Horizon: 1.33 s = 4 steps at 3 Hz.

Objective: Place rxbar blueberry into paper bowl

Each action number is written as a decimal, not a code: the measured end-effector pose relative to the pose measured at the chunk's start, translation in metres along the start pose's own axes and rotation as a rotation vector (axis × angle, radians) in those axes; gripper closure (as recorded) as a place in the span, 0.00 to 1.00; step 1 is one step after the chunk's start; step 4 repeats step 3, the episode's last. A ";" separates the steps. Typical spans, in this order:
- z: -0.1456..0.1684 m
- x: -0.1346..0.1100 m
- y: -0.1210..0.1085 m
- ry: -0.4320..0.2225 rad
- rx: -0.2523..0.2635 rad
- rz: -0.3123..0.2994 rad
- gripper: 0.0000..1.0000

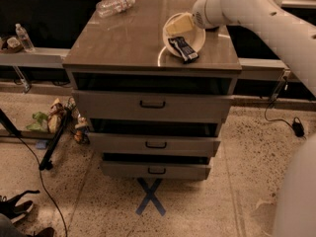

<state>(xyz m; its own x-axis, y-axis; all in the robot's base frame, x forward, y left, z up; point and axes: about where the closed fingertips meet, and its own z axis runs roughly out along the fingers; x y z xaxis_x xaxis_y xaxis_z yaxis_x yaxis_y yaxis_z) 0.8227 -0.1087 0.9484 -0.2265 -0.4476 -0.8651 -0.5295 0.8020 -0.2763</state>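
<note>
Low over the paper bowl (199, 36) at the 1 o'clock part of the cabinet top (123, 38), gripper (178, 24) with opening impossible to tell, and just beside it the rxbar blueberry (183, 49), lying flat across the bowl's 6 o'clock rim, long axis from 10 to 4 o'clock.

This looks like a robot test lab rather than a home. A blue tape cross (150, 203) marks the speckled floor (247, 147) at 6 o'clock, just in front of a three-drawer bench (123, 38), and a cable with its plug block (297, 127) lies loose on the floor at 3 o'clock. A white robot arm (261, 9) reaches in from 1 o'clock with its tool (178, 24) at the paper bowl (198, 38) on the bench top, and a long low shelf (39, 57) runs behind at 9 o'clock.
</note>
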 end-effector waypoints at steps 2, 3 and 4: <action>-0.098 0.047 -0.018 0.043 0.151 0.092 0.00; -0.089 0.052 -0.012 0.053 0.135 0.093 0.00; -0.089 0.052 -0.012 0.053 0.135 0.093 0.00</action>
